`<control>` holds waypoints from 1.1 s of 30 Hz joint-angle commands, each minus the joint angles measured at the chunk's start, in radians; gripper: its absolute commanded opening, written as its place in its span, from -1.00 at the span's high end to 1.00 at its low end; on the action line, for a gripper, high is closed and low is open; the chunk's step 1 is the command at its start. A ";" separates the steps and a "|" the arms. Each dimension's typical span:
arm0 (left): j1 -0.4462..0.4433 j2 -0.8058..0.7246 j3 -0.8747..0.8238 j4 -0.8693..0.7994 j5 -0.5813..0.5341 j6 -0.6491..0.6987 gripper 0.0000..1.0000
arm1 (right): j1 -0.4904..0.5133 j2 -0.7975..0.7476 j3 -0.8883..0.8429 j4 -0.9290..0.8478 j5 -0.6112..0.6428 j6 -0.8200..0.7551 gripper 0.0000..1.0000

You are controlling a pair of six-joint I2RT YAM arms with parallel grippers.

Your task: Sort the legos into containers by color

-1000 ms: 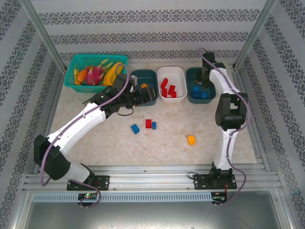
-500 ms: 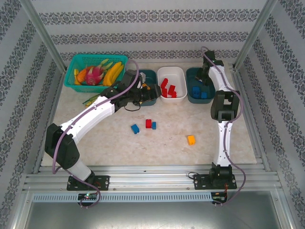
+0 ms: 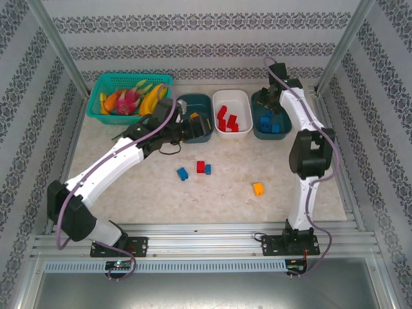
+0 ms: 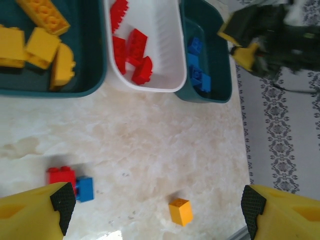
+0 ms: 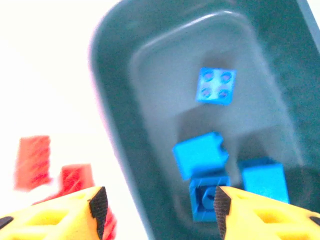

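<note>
Left pincer (image 4: 157, 201): jaws wide apart, nothing held. It hovers over the table (image 4: 150, 135), with the yellow tub (image 4: 90, 45) just ahead of it.

Right pincer (image 5: 159, 201): jaws apart, nothing between them. It hangs above the blue tub (image 5: 160, 75), and several blue bricks lie inside, below and ahead of it.

Loose bricks:
- The orange brick (image 4: 180, 211) stands alone, ahead of the left pincer and roughly in line with its gap.
- The red brick (image 4: 62, 176) and a blue brick (image 4: 85, 189) touch each other, close by its left finger.
- A second blue brick (image 3: 182, 173) sits a little apart from that pair.

We judge the step in hand to be the next pick.
- The orange brick looks easiest, with free sides all round and its tub nearest the left pincer.
- We would keep the jaws wide, centre over the brick, come straight down, and close only once both fingers straddle it.
- For the red brick, we would close across the two sides free of the blue one, or both may lift together. Red goes to the white tub (image 4: 162, 45).
- The right pincer should rise clear of the tub rim before crossing to a blue brick.
</note>
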 commanded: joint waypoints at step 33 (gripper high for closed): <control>0.088 -0.777 -0.423 -0.522 -0.280 -0.201 -0.78 | 0.823 0.075 -0.238 0.052 -0.011 -0.160 -0.28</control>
